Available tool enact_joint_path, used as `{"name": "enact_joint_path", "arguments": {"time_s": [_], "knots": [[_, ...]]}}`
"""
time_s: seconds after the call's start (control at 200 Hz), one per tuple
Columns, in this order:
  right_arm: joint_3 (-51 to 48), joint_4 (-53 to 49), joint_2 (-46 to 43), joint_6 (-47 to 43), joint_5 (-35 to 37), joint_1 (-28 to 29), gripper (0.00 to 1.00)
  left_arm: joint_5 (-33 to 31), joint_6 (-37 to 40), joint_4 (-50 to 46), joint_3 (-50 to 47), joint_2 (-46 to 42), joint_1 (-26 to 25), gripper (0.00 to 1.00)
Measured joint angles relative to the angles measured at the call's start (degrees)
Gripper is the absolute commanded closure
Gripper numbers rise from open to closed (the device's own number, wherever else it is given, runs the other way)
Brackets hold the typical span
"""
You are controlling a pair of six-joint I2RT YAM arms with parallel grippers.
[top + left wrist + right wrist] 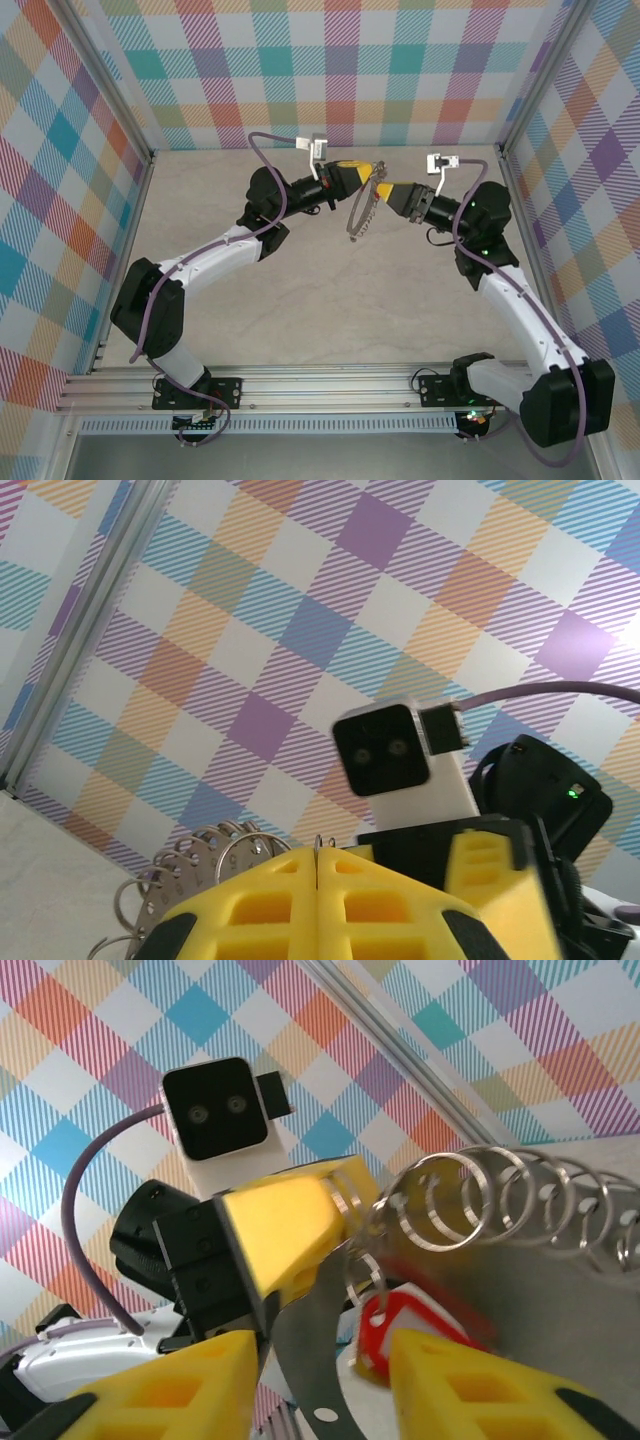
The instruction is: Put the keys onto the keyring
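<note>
Bright checked walls [330,70] stand around a pale table [300,320]. In the upper middle of the top view, the left claw [371,172] is squeezed shut on the keyring [358,212]. The right claw [320,1352] is open, with the tiny red key [392,1325] between its fingers, a bit blurry.

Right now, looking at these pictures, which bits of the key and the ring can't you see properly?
- Right wrist view: the key is blurred, and the right gripper's finger covers its lower edge, so its blade cannot be made out.
- Left wrist view: the keyring's lower part is hidden by the left gripper's shut fingers.
- Top view: too small to tell whether the key is threaded on the keyring.
</note>
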Motion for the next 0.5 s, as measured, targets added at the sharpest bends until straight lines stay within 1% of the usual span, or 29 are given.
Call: {"name": "enact_joint_path", "arguments": {"time_s": [0.11,0.25,0.36,0.5], "knots": [[0.1,-3.1,-2.7,-1.8,0.8,-1.0,0.56,-0.3,-0.2,0.0,0.0,0.0,0.0,1.0],[0.1,-3.8,-3.4,-2.0,4.7,-2.6,0.55,-1.3,-0.7,-0.2,0.0,0.0,0.0,1.0],[0.3,-1.0,-1.4,0.2,6.6,-2.7,0.56,-2.4,-1.3,-1.2,0.0,0.0,0.0,1.0],[0.7,4.4,2.8,3.8,7.0,-2.8,0.59,-3.4,-2.6,-2.5,0.0,0.0,0.0,1.0]]}}
